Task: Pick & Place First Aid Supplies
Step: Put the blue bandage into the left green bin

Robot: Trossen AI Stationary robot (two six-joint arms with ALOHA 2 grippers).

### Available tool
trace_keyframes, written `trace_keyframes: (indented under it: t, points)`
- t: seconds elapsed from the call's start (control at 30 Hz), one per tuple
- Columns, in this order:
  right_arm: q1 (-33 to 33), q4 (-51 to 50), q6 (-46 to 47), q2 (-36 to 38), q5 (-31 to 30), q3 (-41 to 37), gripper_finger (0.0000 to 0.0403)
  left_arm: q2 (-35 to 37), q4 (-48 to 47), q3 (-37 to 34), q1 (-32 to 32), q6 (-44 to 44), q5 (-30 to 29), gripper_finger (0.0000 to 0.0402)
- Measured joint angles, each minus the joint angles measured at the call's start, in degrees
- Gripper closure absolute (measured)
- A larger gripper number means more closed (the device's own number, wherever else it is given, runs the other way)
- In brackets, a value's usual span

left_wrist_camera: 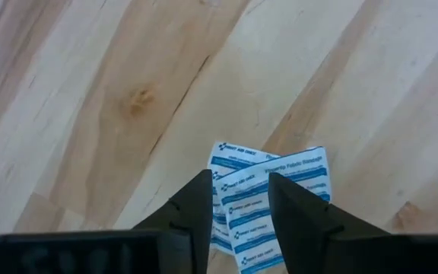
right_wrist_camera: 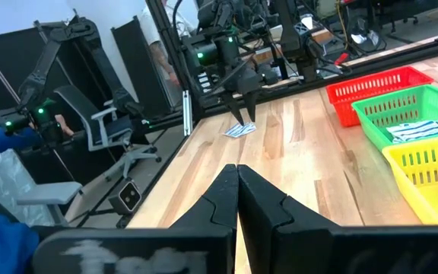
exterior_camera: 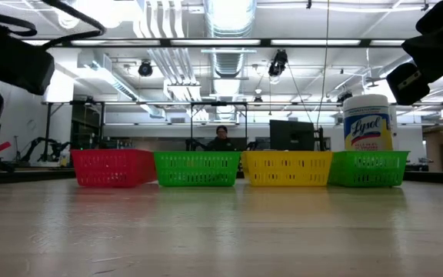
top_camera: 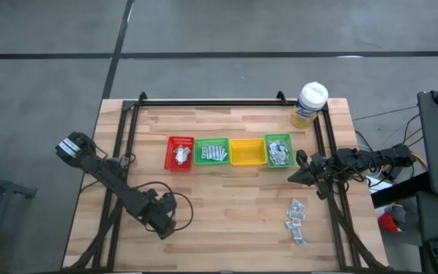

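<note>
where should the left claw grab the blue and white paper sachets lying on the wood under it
Judging by the left wrist view, come straight down from above. The two flat blue-and-white paper sachets lie overlapped on the wooden table, so pinch across the overlapped middle strip between the fingers of the left claw, which stand open astride it. Lying flat, they offer no raised edge for a side approach.

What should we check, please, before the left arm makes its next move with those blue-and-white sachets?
1. Left gripper jaws parted: ok.
2. Blue-and-white sachets flat on the table, between the fingers: ok.
3. Sachets gripped: not ok, they look loose; at least two overlap.
4. Right gripper shut, waiting beside the right-hand green bin, clear of the left arm: ok.
5. Red bin, nearest the left arm, has room: cannot tell; it already holds sachets.
6. Loose pile at the right front untouched: ok.
</note>
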State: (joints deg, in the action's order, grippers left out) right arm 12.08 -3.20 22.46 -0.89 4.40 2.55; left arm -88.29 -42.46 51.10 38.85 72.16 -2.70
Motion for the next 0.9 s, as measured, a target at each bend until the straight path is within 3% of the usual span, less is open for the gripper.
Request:
trace_keyframes:
  t: [0.9]
  points:
    - [0.00,0.00,-0.15,-0.01,0.00,0.00,0.0394,-2.65,2.29,-1.80,0.00,0.33,2.36,0.0280]
